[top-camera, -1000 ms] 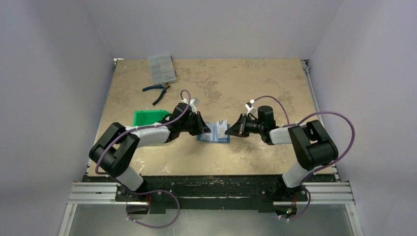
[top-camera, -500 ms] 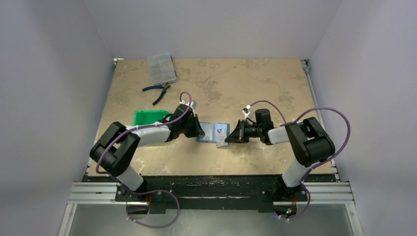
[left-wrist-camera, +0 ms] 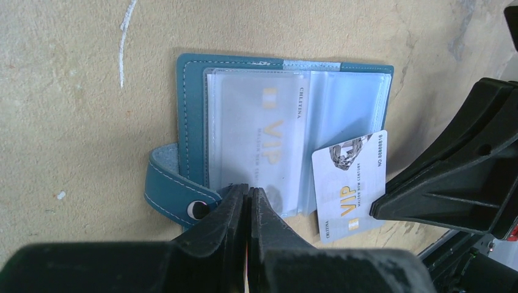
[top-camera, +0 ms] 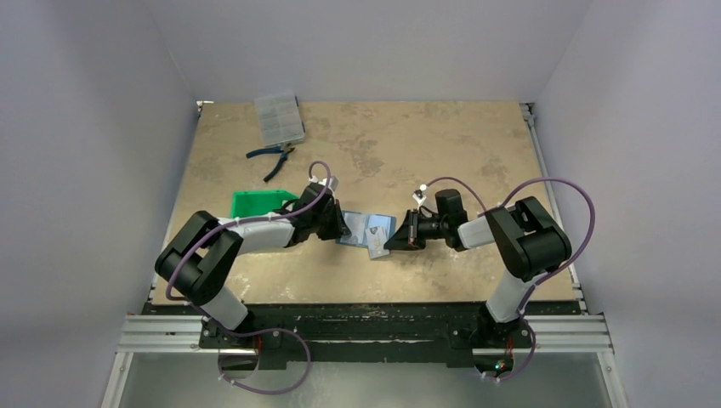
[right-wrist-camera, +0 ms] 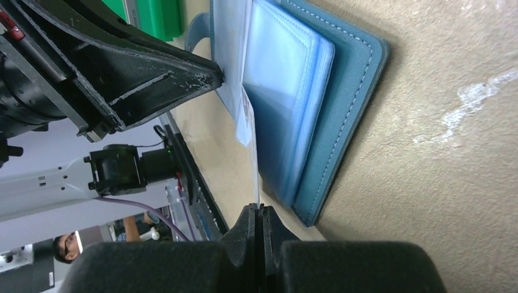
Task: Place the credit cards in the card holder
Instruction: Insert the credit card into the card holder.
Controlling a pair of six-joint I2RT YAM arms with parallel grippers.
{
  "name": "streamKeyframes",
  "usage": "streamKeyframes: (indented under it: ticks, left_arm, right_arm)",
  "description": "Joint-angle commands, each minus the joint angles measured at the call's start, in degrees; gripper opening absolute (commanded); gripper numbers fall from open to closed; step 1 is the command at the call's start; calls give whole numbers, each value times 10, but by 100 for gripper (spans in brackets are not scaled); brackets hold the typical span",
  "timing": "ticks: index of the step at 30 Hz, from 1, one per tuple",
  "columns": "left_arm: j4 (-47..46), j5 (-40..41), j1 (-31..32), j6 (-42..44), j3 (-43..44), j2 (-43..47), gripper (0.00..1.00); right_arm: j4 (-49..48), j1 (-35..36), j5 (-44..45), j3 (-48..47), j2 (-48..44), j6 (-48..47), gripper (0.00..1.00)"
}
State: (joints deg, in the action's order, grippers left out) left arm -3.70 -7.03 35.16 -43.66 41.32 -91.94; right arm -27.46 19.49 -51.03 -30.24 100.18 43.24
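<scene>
From the left wrist, the credit card lies face-up at five o'clock of the open card holder. The right wrist shows it edge-on, pinched by the right gripper. At nine o'clock, the left gripper nips a clear sleeve.

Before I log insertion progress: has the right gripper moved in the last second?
Yes. Seen from above, the right gripper has shifted lower in the frame, holding a credit card.
</scene>
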Motion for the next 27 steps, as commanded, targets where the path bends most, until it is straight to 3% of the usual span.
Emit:
streamKeyframes:
  ticks: [1, 6, 11, 17, 27]
  left_arm:
    - [-2, 17, 0, 17, -14, 4, 0]
    - [-9, 15, 0, 15, -19, 5, 0]
    - [-18, 10, 0, 13, -26, 12, 0]
    - [-20, 9, 0, 15, -28, 17, 0]
    - [-24, 7, 0, 23, -28, 23, 0]
  right_arm:
    - [-22, 6, -9, -19, 7, 28, 0]
    - [23, 18, 19, -45, 9, 36, 0]
    - [128, 27, 69, -85, 19, 18, 0]
    - [166, 28, 101, -89, 12, 19, 0]
    - [273, 29, 168, -113, -69, -13, 0]
